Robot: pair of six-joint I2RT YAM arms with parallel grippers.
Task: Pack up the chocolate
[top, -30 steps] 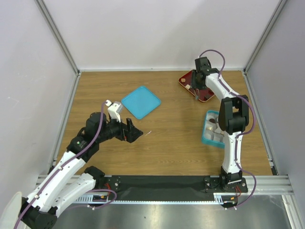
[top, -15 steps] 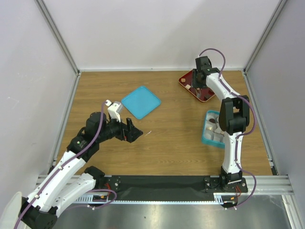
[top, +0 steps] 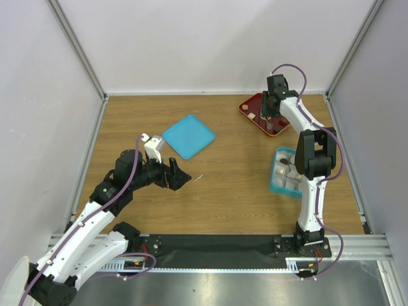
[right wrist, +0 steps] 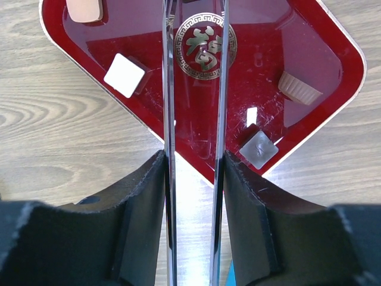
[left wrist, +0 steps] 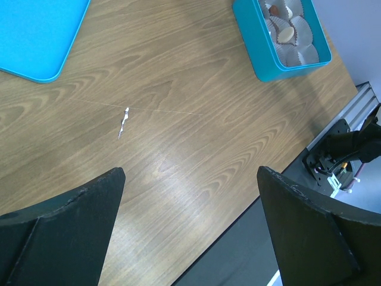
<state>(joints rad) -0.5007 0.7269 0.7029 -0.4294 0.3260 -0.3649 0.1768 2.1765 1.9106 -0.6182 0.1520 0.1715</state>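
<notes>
The chocolate lies in a dark red tray (right wrist: pixel 333 53) with a gold emblem: a cream square (right wrist: pixel 124 75), a tan piece (right wrist: pixel 85 8), another tan piece (right wrist: pixel 299 88) and a greyish square (right wrist: pixel 258 149). My right gripper (right wrist: pixel 193 161) is shut on a pair of thin metal tongs (right wrist: pixel 169 89), whose blades reach over the tray with nothing visible between them. The tray (top: pixel 250 105) sits at the back right. The teal box (left wrist: pixel 280 68) holds white paper cups and a few pieces. My left gripper (left wrist: pixel 190 179) is open and empty over bare wood.
A flat teal lid (top: pixel 188 136) lies left of centre, also in the left wrist view (left wrist: pixel 36 42). A small white scrap (left wrist: pixel 123 122) lies on the wood near the left gripper (top: pixel 180 178). The teal box (top: pixel 275 182) stands by the right arm. Walls enclose the table.
My right gripper has shifted slightly to the right above the red tray. The left arm has not moved.
</notes>
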